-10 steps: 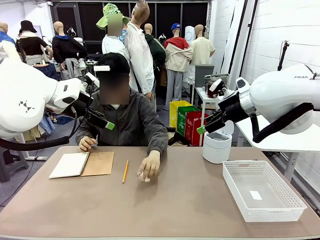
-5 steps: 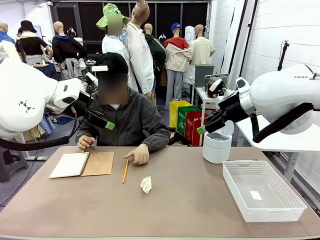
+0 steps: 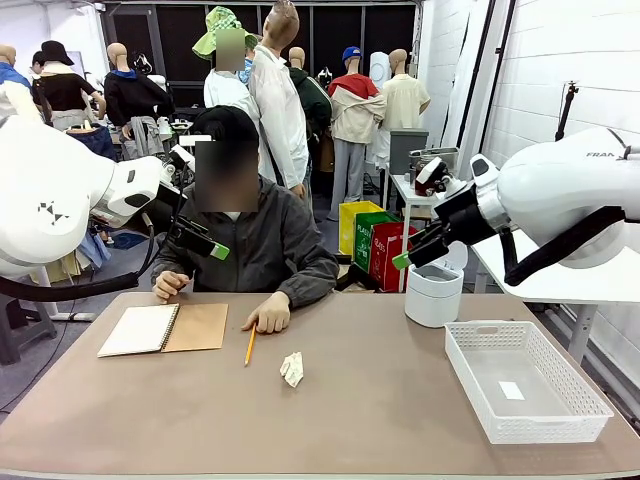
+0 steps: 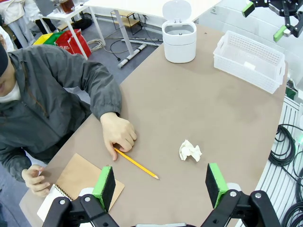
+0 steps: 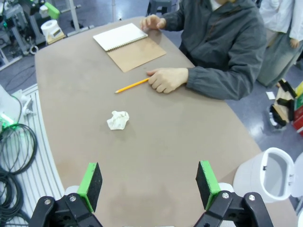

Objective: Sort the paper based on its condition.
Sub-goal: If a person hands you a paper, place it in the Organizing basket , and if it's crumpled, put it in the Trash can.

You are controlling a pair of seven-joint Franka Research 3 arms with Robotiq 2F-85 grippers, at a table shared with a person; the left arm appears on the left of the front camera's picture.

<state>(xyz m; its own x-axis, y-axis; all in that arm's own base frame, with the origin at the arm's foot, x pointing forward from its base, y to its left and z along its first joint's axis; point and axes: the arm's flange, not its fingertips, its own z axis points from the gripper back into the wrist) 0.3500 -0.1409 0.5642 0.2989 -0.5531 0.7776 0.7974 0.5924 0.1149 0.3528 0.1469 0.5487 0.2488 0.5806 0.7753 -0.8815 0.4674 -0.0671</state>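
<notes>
A crumpled ball of white paper [image 3: 292, 369] lies alone on the brown table, in front of the seated person; it also shows in the wrist views [image 4: 190, 151] [image 5: 118, 119]. My left gripper [image 3: 203, 243] hangs high above the table's left side, open with nothing between its green pads [image 4: 160, 183]. On the right, equally high, my right gripper [image 3: 412, 251] is open and holds nothing [image 5: 148, 183]. Both are well clear of the paper. The person's hand [image 3: 267, 315] rests by the top end of a yellow pencil [image 3: 250, 343].
An open spiral notebook [image 3: 140, 330] with its tan cover [image 3: 197, 326] folded out lies at the left. A white mesh basket [image 3: 560, 410] with a small white slip [image 3: 511, 390] inside stands at the right. Behind it is a white lidded bin [image 3: 434, 290].
The person's hand lifted off the crumpled paper, leaving it on the table, and drew back to the pencil's top end. Both arms stayed still.
</notes>
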